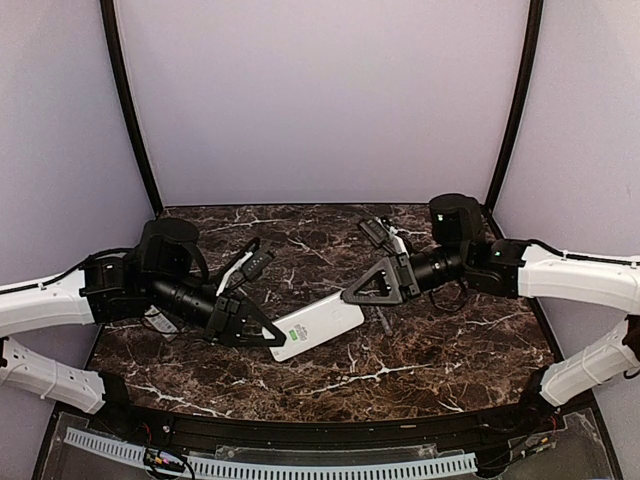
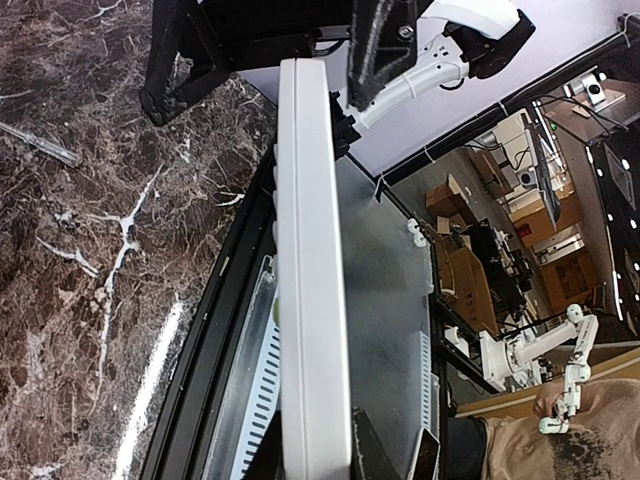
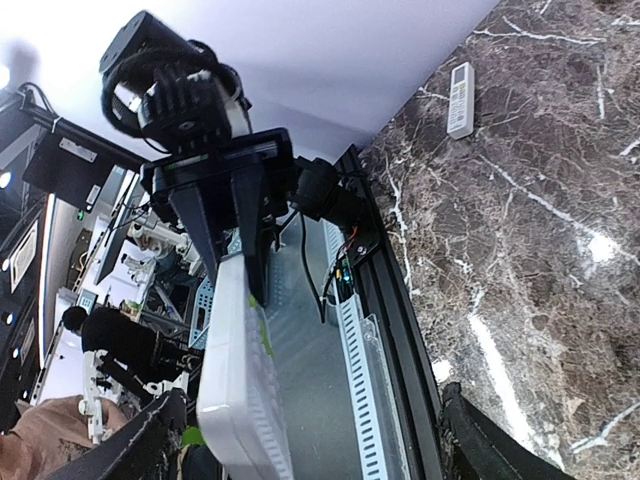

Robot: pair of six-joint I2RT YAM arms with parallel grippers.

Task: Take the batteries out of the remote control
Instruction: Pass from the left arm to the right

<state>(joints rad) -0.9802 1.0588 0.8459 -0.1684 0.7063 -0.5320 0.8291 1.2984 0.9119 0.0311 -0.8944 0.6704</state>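
A white remote control [image 1: 318,325] is held well above the marble table [image 1: 440,350], with a green mark near its left end. My left gripper [image 1: 274,337] is shut on that left end. In the left wrist view the remote [image 2: 310,250] shows edge-on between my fingers [image 2: 372,450]. My right gripper [image 1: 352,297] is open, its jaws wide apart around the remote's right end [image 3: 235,400], with one finger [image 3: 490,440] well clear of it. A slim greyish cylinder [image 1: 383,320], perhaps a battery, lies on the table and also shows in the left wrist view [image 2: 40,145]. No battery shows in the remote.
A white and black camera sits on the left arm. A dark camera sits on the right arm. A small white remote [image 3: 460,100] shows in the right wrist view. The table's black front rail [image 1: 300,435] runs below.
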